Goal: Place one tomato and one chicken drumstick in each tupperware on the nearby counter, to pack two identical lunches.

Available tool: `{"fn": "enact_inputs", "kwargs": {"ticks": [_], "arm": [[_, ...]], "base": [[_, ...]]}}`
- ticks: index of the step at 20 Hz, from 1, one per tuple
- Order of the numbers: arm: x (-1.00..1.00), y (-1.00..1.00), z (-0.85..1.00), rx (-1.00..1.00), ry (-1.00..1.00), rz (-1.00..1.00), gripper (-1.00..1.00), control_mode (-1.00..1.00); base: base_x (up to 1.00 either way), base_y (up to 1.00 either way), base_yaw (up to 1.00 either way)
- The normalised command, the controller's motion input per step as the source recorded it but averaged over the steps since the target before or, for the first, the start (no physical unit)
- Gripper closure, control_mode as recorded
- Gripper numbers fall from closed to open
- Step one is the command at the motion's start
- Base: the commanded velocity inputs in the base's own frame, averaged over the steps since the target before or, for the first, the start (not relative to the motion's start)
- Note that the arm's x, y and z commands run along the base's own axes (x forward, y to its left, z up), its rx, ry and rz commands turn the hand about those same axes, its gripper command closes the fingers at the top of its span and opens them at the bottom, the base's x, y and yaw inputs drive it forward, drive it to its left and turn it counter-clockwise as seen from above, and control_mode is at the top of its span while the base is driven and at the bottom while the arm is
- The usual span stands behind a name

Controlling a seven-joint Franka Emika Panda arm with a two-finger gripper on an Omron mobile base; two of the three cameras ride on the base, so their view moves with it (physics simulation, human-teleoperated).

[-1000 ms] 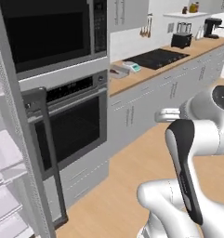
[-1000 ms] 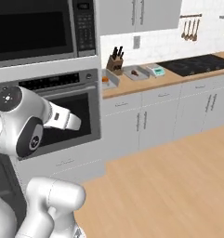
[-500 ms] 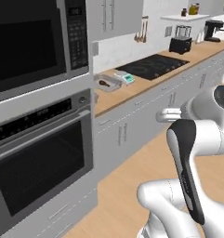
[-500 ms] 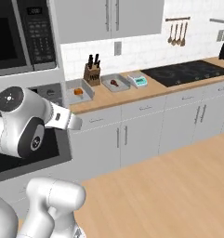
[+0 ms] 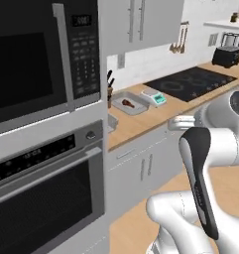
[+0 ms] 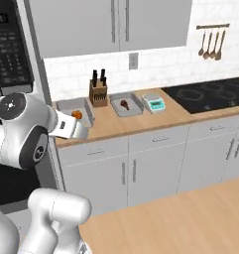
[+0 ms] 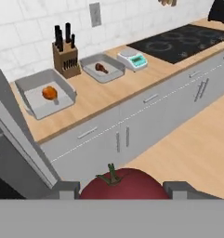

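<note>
A red tomato with a green stalk sits between my gripper's two dark fingertips, and the gripper is shut on it. Ahead, two pale-grey tupperware stand on the tan counter. The left tupperware holds a rounded orange-brown piece of food. In the right tupperware lies a reddish-brown chicken drumstick. From the right base view, the left tupperware is partly behind my arm and the right tupperware shows its drumstick.
A knife block stands between the two containers against the tiled wall. Right of them are a small kitchen scale and a black cooktop. The wall oven and microwave stand to the left; a toaster sits far right.
The base has moved, so both base views swept away from the fridge and oven front. The counter with the containers now lies straight ahead and closer. The arm's pose looks unchanged.
</note>
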Motion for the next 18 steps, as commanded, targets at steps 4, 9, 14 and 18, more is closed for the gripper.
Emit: {"fn": "enact_inputs", "kwargs": {"ticks": [4, 9, 14, 18], "arm": [[0.0, 0.0, 0.0, 0.0, 0.0, 0.0, 1.0, 1.0], [0.0, 0.0, 0.0, 0.0, 0.0, 0.0, 1.0, 1.0], [0.0, 0.0, 0.0, 0.0, 0.0, 0.0, 1.0, 1.0], [0.0, 0.0, 0.0, 0.0, 0.0, 0.0, 1.0, 1.0]], "base": [[1.0, -0.43, 0.42], [1.0, -0.52, 0.4], [1.0, -0.58, 0.42], [0.95, -0.51, 0.39]]}}
